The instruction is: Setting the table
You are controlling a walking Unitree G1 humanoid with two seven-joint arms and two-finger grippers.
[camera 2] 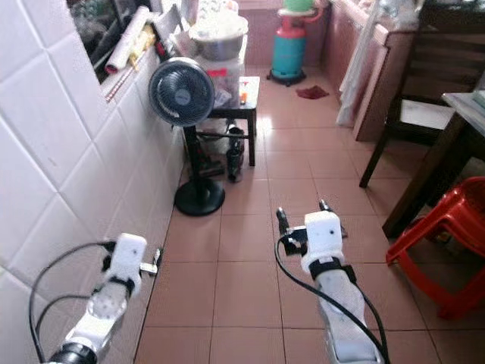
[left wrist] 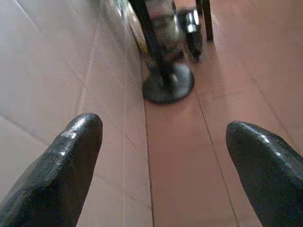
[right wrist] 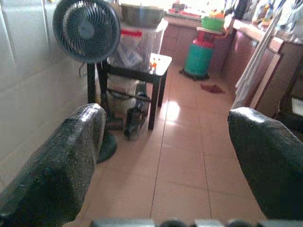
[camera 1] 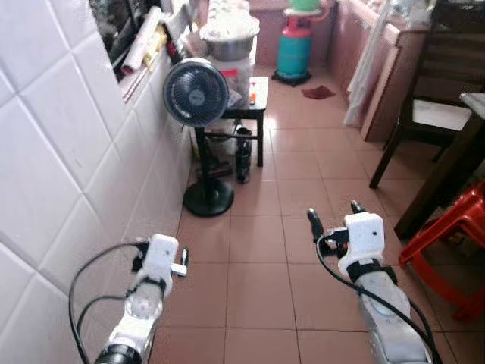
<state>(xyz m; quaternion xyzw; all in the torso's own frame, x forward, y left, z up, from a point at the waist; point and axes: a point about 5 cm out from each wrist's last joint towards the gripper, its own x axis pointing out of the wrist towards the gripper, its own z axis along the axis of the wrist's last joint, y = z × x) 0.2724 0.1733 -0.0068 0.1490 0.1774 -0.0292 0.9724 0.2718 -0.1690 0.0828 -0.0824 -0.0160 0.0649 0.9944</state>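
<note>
The dark wooden table (camera 1: 464,144) with a pale top stands at the right edge, with a dark chair (camera 1: 428,106) behind it and a red plastic stool (camera 1: 453,235) beside it. No tableware can be made out. My left gripper (camera 1: 162,254) is held low beside the white tiled wall, open and empty; its fingers (left wrist: 71,161) are spread wide in the left wrist view. My right gripper (camera 1: 333,211) hovers over the terracotta floor left of the stool. It is open too, with nothing between its fingers (right wrist: 61,161).
A black pedestal fan (camera 1: 197,95) stands ahead against the tiled wall (camera 1: 61,152). Behind it a small black side table (camera 1: 246,114) carries a clear bin and a metal bowl (camera 1: 227,38). A teal gas cylinder (camera 1: 294,49) and a red cloth (camera 1: 318,92) lie further back.
</note>
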